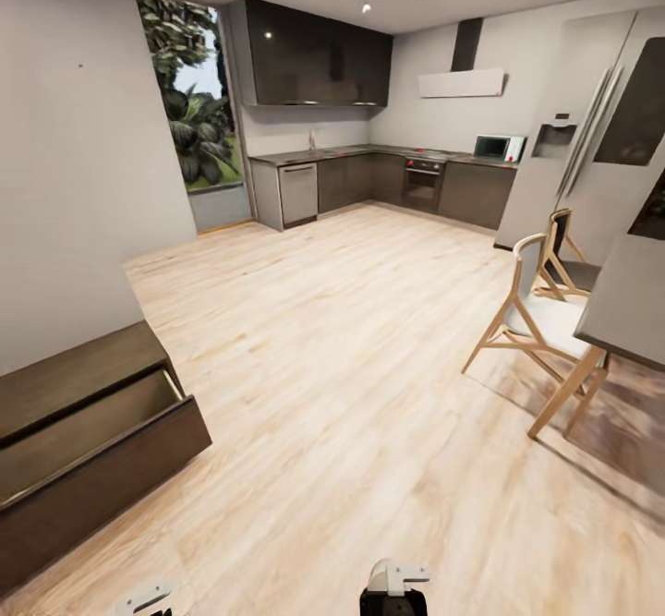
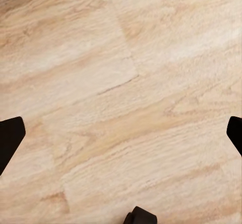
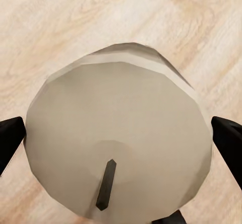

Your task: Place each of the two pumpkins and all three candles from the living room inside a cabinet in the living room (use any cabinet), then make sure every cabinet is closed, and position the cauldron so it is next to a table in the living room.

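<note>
A pale whitish-grey candle [image 3: 118, 118] with a dark wick stands between the black fingers of my right gripper [image 3: 121, 138], which is shut on it, above the wooden floor. My left gripper [image 2: 121, 136] is open with nothing between its fingers, and bare floor planks lie below it. The long low dark-brown cabinet [image 1: 65, 371] runs along the left wall in the head view. Its near drawer [image 1: 102, 454] is pulled open and its pale inside looks bare. The tops of both arms [image 1: 395, 588] peek in at the bottom edge.
A dining table [image 1: 633, 307] with two wooden chairs [image 1: 536, 320] stands at the right. Grey kitchen cupboards [image 1: 369, 182], an oven and a microwave line the far wall, with a tall fridge [image 1: 591, 136] to their right. Open wooden floor [image 1: 351, 339] stretches between.
</note>
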Tool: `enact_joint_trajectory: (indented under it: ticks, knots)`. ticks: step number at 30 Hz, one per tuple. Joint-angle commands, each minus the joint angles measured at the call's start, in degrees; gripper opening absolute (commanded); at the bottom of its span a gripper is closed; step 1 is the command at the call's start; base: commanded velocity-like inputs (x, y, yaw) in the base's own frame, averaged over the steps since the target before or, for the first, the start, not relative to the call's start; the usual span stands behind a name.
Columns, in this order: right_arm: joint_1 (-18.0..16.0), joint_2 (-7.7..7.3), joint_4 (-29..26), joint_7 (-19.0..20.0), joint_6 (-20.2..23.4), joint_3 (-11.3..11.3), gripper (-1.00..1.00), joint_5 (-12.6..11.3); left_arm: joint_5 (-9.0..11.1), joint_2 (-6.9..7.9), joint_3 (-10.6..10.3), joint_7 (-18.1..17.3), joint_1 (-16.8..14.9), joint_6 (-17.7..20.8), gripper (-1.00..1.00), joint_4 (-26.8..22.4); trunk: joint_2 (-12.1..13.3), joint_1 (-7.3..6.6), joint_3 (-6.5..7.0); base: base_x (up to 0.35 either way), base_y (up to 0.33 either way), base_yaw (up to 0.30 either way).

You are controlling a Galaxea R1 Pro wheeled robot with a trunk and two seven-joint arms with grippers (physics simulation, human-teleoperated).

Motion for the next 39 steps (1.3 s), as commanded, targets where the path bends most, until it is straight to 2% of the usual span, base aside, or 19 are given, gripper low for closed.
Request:
enact_joint_trajectory:
  ticks: [1,16,39]
  knots:
    - [-0.01,-0.01,-0.01,-0.01,0.00,0.02,-1.00,0.11,0.01,0.00,0.00,0.01,0.00,0.00,1.00,0.00,0.00,0.00,0.00,0.217,0.000,0.284]
    - [-0.01,0.06,-0.01,0.00,0.00,0.02,-1.00,0.11,0.01,0.00,0.05,-0.01,0.00,-0.01,1.00,0.00,0.00,0.00,0.00,0.280,0.000,0.284]
    - [-0.01,0.06,-0.01,0.00,0.00,0.02,-1.00,0.11,-0.06,0.01,0.05,-0.03,0.00,-0.01,1.00,0.00,0.00,0.00,0.00,0.026,0.000,0.284]
